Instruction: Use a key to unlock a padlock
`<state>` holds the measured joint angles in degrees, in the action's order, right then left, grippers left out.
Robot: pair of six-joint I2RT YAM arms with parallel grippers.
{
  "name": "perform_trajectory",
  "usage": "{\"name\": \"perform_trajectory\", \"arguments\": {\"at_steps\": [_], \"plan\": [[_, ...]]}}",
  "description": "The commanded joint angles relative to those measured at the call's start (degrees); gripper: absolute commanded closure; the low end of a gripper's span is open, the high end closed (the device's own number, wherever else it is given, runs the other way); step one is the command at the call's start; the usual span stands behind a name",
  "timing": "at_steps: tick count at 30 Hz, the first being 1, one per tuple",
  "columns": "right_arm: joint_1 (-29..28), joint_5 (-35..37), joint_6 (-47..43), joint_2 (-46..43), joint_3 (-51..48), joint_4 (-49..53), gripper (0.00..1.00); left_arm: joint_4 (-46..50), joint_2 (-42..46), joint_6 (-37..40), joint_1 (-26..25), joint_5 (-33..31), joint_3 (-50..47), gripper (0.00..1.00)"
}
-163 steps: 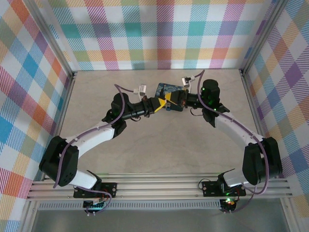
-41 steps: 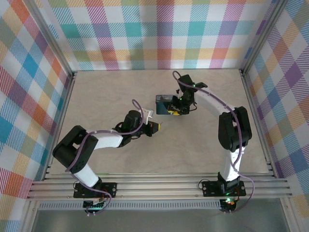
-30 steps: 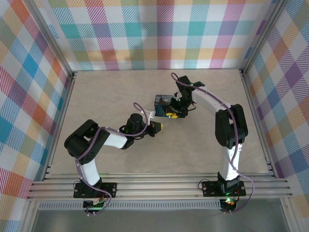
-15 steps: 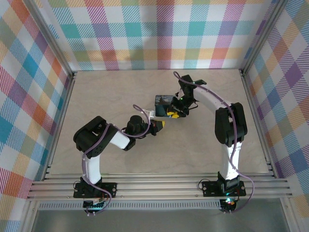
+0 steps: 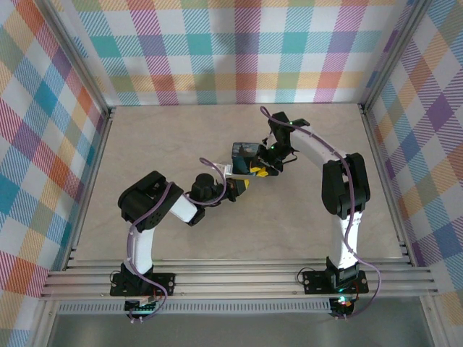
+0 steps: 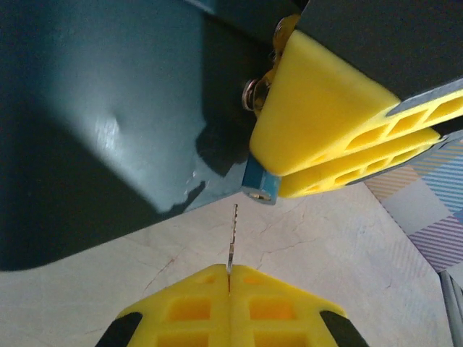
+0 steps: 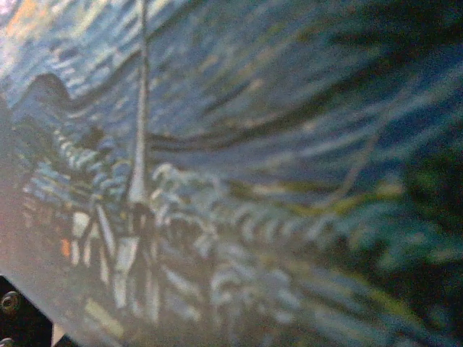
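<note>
Bright, even light is filling the top view; the arms point(image 5: 340, 181) are casting only faint shadows on the table point(image 5: 159, 137). In the left wrist view the key point(image 6: 232, 238) is showing sharp, and a small glare is shining on the dark tin point(image 6: 94, 108). The right wrist view is looking heavily blurred.

A dark blue tin point(image 5: 241, 151) lies near the middle of the pale, faintly veined surface point(image 5: 159, 137). Its lid point(image 7: 253, 181) is painted in swirling blues with pale and yellowish strokes, blurred up close. From the left wrist, the tin's plain dark side point(image 6: 108, 130) shows a small dent. Plaid walls point(image 5: 239, 43) enclose three sides, and aluminium rails point(image 5: 239, 282) run along the near edge.
</note>
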<state>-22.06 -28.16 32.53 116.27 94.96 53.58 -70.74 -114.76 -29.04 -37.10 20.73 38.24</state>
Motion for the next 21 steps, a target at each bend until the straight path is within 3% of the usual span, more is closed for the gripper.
{"name": "perform_trajectory", "arguments": {"at_steps": [1, 21], "plan": [[0.4, -2.4, -0.5, 0.1, -0.1, 0.2, 1.0, -3.8, -0.5, -0.8, -0.5, 1.7, 1.2, 1.0], [0.5, -3.5, 0.1, -1.2, -2.7, -2.0, 1.0, -6.3, -1.4, -3.6, -0.3, 0.4, 1.3, 1.0]]}}
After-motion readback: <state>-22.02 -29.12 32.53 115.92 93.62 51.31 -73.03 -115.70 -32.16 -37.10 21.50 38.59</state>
